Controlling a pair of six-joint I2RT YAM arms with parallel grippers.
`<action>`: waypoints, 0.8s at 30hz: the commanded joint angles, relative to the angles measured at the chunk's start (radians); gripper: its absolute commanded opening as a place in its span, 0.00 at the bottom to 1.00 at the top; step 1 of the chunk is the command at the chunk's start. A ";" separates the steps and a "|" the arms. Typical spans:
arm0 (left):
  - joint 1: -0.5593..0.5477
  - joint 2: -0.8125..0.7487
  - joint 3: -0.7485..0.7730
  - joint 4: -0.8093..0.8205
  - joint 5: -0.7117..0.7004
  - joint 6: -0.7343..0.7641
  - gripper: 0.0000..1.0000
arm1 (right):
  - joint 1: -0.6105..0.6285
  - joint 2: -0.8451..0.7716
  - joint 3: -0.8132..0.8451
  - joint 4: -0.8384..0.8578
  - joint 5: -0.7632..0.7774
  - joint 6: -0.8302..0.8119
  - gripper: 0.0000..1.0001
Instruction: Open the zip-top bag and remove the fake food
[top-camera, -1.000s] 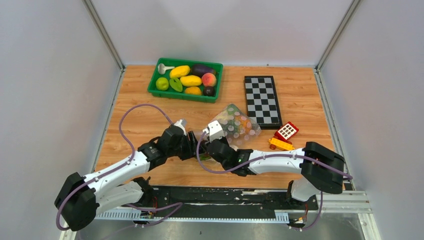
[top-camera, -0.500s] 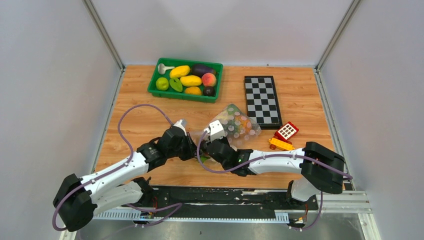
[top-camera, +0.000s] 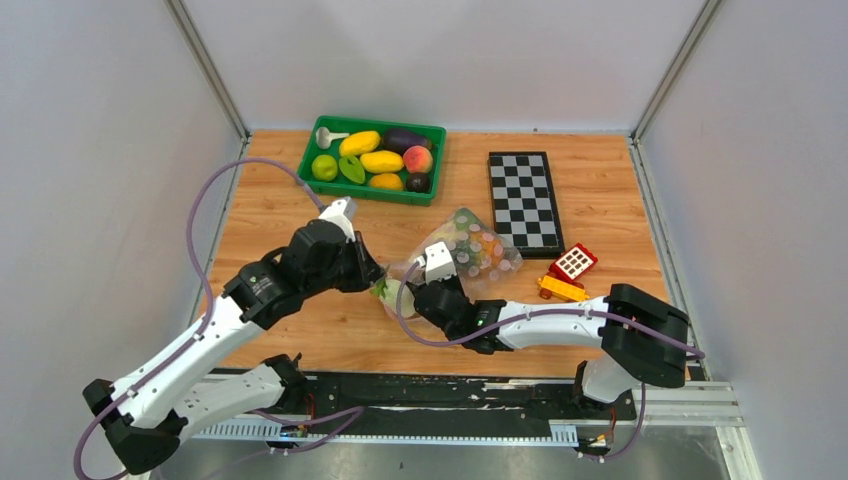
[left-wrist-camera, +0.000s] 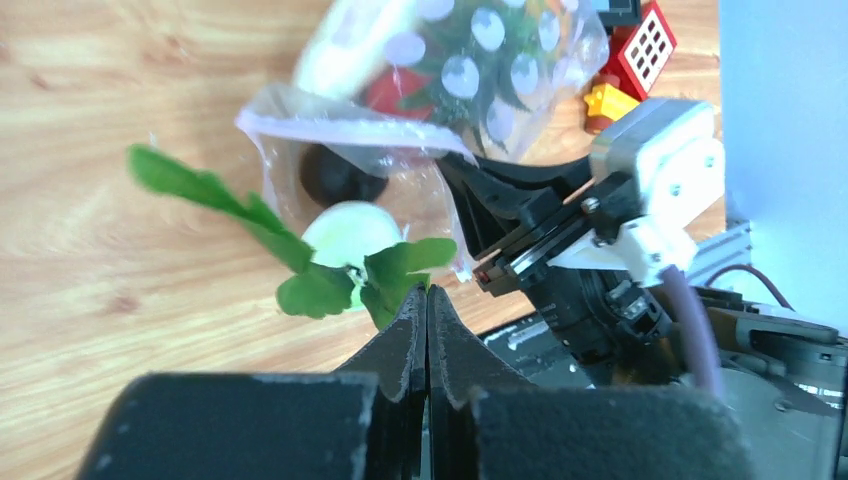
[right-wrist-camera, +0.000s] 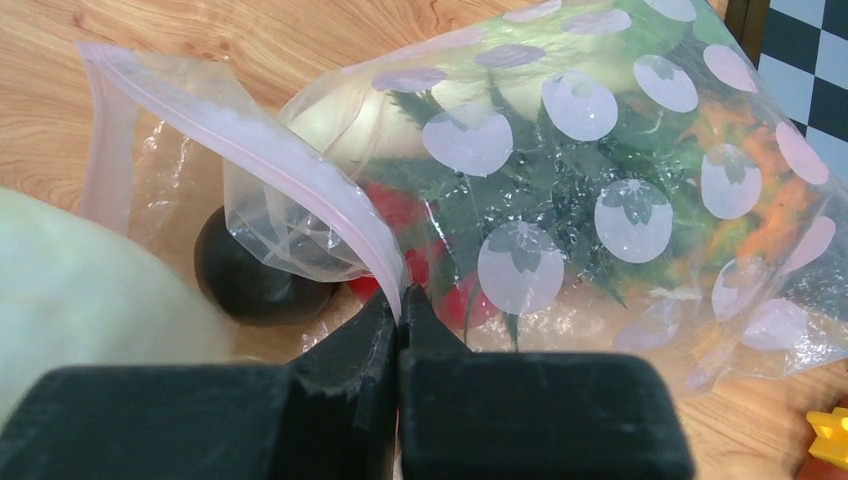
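Clamping radish leaves outside the zip-top bag is my left gripper; my right gripper pinches its pink strip; dark lump at its mouth unclear

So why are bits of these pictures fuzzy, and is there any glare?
Top view: sharp, evenly lit, faint shadows. Left wrist view: the near fingers are soft, the radish and its leaves crisper. Right wrist view: the radish at the left is a pale blur; the bag is sharp, with small glints.
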 joint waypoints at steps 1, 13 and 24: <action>-0.001 0.027 0.184 -0.165 -0.132 0.144 0.00 | -0.005 0.009 -0.008 -0.023 0.043 0.040 0.00; 0.231 0.265 0.682 -0.186 -0.385 0.483 0.00 | -0.005 0.001 -0.008 -0.035 0.020 0.057 0.00; 0.480 0.582 0.849 0.212 -0.398 0.598 0.00 | -0.006 0.017 0.035 -0.014 -0.051 -0.020 0.00</action>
